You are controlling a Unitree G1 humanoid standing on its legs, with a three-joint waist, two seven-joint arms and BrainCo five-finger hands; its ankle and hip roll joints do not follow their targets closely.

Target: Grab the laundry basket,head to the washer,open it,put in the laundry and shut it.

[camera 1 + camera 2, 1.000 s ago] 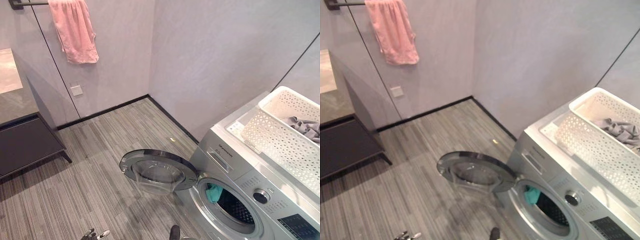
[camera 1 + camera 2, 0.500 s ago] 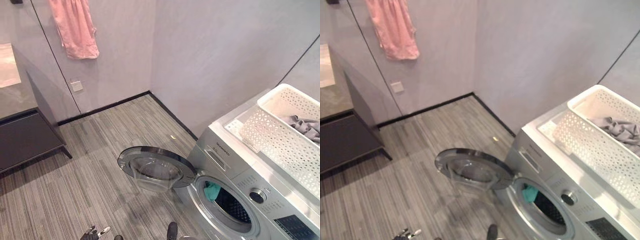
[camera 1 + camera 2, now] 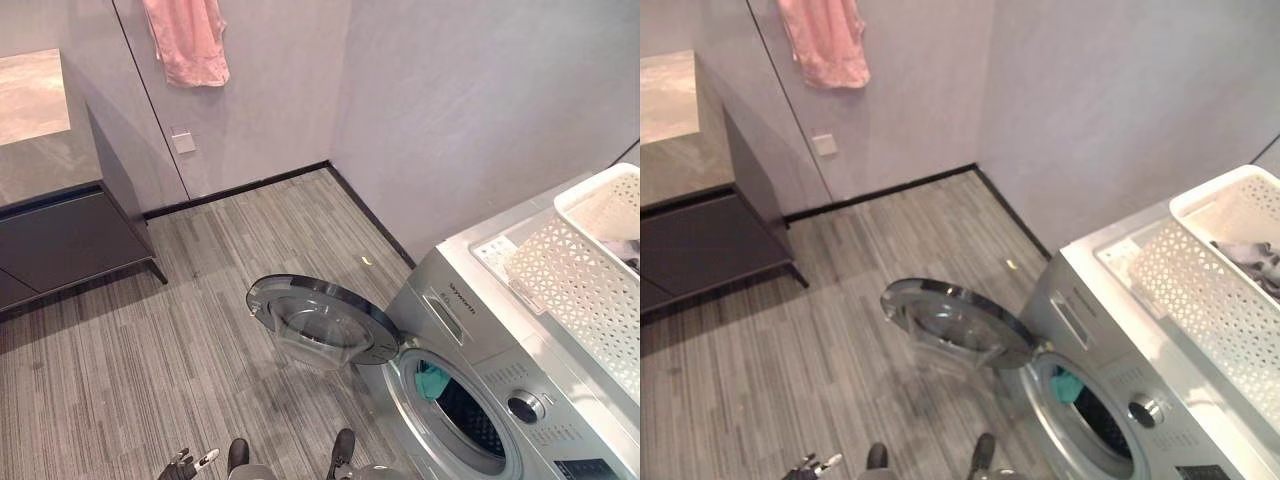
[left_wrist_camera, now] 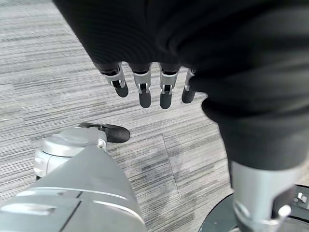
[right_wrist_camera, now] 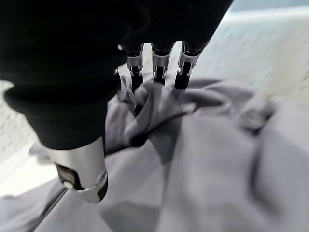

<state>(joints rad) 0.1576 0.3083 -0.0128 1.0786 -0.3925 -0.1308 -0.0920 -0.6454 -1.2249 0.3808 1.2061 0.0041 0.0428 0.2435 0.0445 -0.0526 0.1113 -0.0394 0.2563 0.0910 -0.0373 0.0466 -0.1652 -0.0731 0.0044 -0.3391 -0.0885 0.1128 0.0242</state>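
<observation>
Grey laundry [image 5: 203, 159], soft & wrinkly, is lying in the white holey basket [image 3: 585, 275] on top of the washer [image 3: 480, 330]. Right hand [image 5: 87, 58] is digging its fingers [image 5: 157, 72] into a fold, starting to close. Round door [image 3: 322, 320] is hanging open over the floor. Left hand [image 4: 159, 63] is hanging w/ straight fingers, holding nothing.
</observation>
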